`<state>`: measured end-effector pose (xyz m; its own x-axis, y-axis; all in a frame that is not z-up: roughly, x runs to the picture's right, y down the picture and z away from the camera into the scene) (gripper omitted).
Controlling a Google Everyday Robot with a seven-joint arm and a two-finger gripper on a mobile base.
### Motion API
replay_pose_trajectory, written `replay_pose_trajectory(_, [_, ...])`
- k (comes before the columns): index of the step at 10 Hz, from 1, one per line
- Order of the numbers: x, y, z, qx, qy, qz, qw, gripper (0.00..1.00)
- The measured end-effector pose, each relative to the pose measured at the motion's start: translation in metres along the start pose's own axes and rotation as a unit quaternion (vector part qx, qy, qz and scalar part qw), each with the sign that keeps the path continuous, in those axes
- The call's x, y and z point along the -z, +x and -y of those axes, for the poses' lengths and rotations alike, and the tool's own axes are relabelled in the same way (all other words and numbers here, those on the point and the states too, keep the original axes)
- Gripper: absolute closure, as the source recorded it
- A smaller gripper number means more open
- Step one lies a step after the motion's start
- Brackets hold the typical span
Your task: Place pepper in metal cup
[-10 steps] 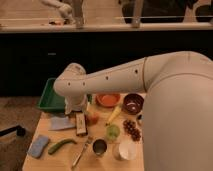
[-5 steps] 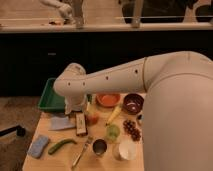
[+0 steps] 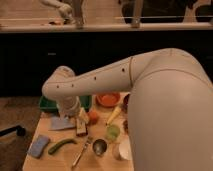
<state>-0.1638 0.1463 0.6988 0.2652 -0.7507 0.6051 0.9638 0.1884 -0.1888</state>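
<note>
Pepper (image 3: pixel 62 145) lies flat on the table (image 3: pixel 54 161), near my gripper (image 3: pixel 81 125), lower left of it in view. My gripper hangs open, holding nothing. The metal cup (image 3: pixel 100 146) stands upright to its lower right, apart from the pepper.

Shiny metal cup (image 3: pixel 99 146), glossy pepper (image 3: pixel 62 145) — wooden table (image 3: pixel 64 162)

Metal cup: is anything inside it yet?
Only a dark interior shows in the metal cup; its bottom is hidden. The pepper lies on the table to its left; the gripper hangs over the table behind both.
</note>
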Motion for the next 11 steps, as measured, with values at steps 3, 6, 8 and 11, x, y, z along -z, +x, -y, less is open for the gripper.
replay_pose_trajectory(3, [-0.001,-0.015,0.009,-0.056,-0.006,0.009,0.9984,0.20])
replay_pose_trajectory(6, [-0.001,-0.024,0.011,-0.093,-0.004,0.009,0.9956,0.20])
replay_pose_trajectory(8, [-0.001,-0.023,0.010,-0.094,-0.003,0.009,0.9955,0.20])
replay_pose_trajectory(11, [-0.002,-0.025,0.011,-0.104,-0.004,0.014,0.9944,0.20])
